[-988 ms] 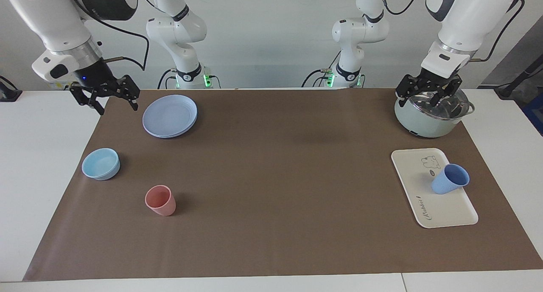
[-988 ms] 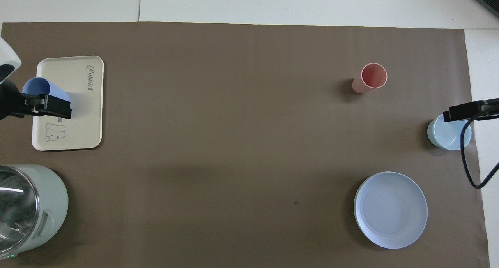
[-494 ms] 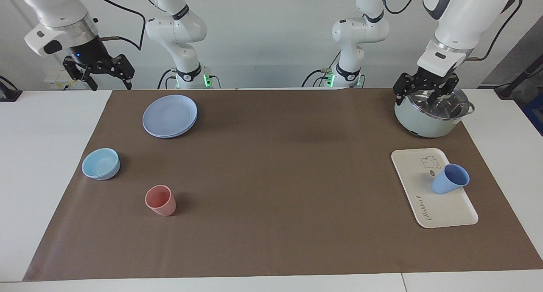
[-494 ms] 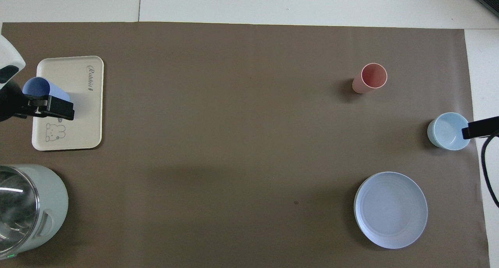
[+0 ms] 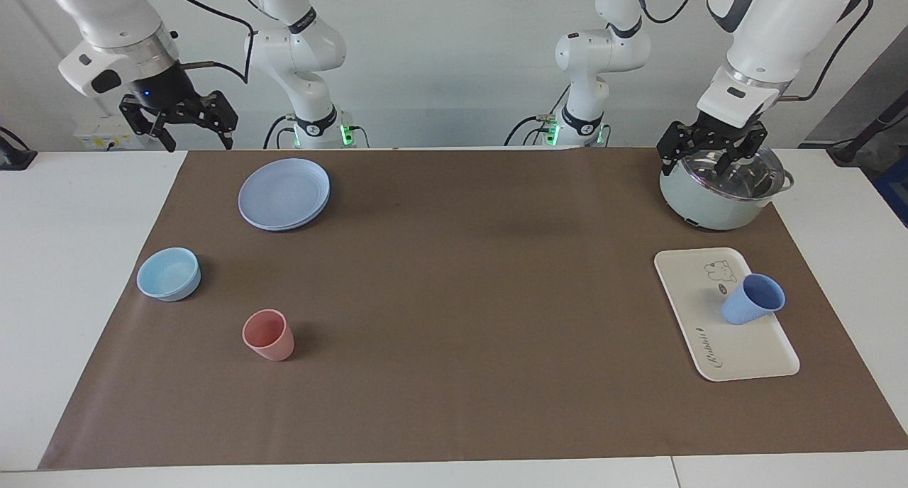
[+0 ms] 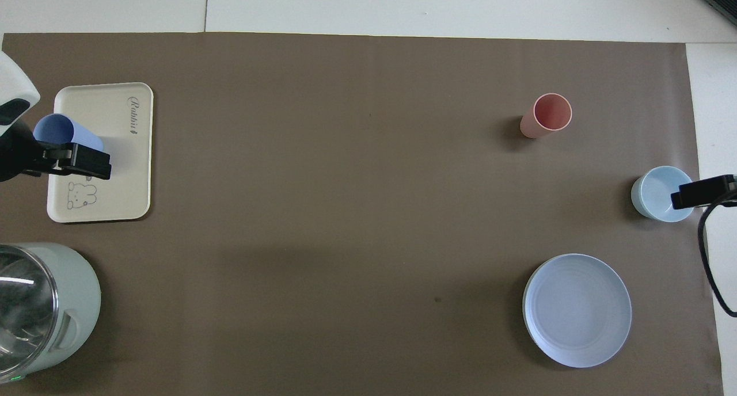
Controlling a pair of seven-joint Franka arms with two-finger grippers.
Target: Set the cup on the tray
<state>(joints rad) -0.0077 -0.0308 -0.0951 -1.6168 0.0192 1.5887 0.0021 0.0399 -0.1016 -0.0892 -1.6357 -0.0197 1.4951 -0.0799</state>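
Observation:
The periwinkle-blue cup (image 5: 753, 298) stands on the cream tray (image 5: 738, 353), on the side toward the left arm's end of the table, with nothing holding it. It also shows in the overhead view (image 6: 57, 131) on the tray (image 6: 124, 177). My left gripper (image 5: 709, 156) is open and empty, raised over the tray, apart from the cup. In the overhead view the left gripper (image 6: 72, 160) covers part of the cup. My right gripper (image 5: 186, 128) is open and empty, raised over the table edge at the right arm's end (image 6: 701, 192).
A pale-green pot (image 5: 716, 190) with a glass lid stands nearer the robots than the tray. A pink cup (image 5: 268, 335), a light-blue bowl (image 5: 169, 274) and a round blue plate (image 5: 284, 193) sit toward the right arm's end. A brown mat (image 5: 468, 296) covers the table.
The right gripper has risen a little higher above the table edge. The left gripper has stayed in place over the tray. The cup and tray have not moved.

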